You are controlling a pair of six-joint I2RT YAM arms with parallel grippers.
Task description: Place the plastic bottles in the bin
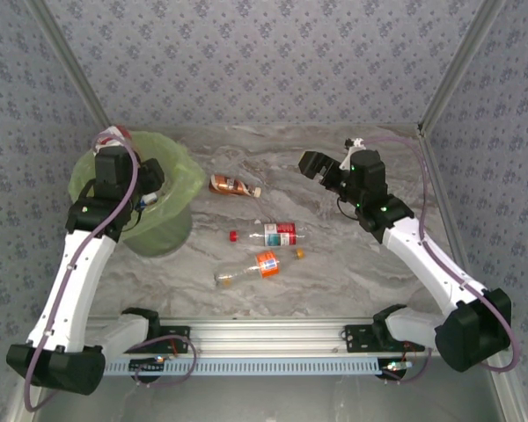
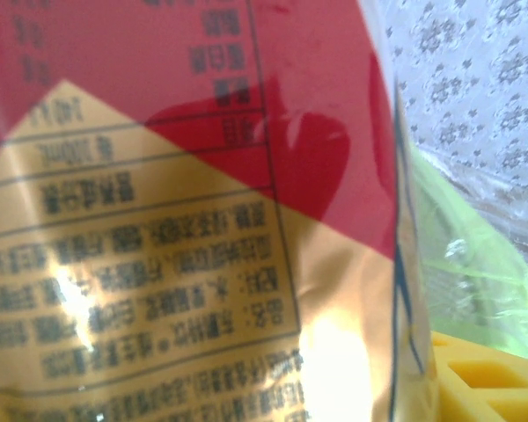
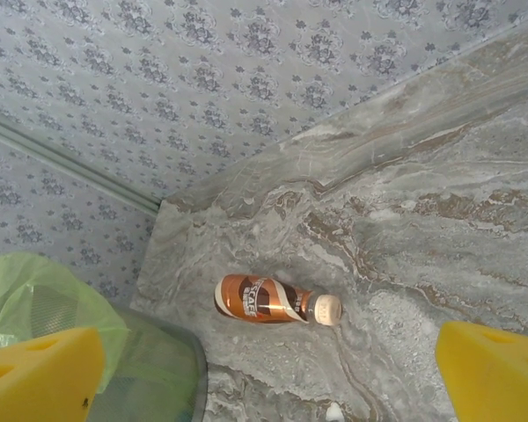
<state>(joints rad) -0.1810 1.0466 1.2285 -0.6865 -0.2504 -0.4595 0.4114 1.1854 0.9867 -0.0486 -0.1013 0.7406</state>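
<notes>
While the left claw (image 1: 112, 146) hangs over the bin (image 1: 187, 176), release looks due next.
Top view: it grips a red-labelled bottle (image 1: 117, 134) (wrist half covers it). Left wrist: label crowds the lens, jaw contact hidden, green liner (image 2: 462, 255) beyond. Right wrist: right claw (image 3: 264, 374) gapes wide, brown bottle (image 3: 268, 301) just ahead, its likely next pick.

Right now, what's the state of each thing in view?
Bin: upright, bag-lined, open-topped.
Held bottle: clamped in left fingers, over the bin.
Brown bottle: lying on table, capped.
Red-label bottle: lying on table.
Orange-label bottle: lying on table.
Right fingers: open, empty, off the table.
</notes>
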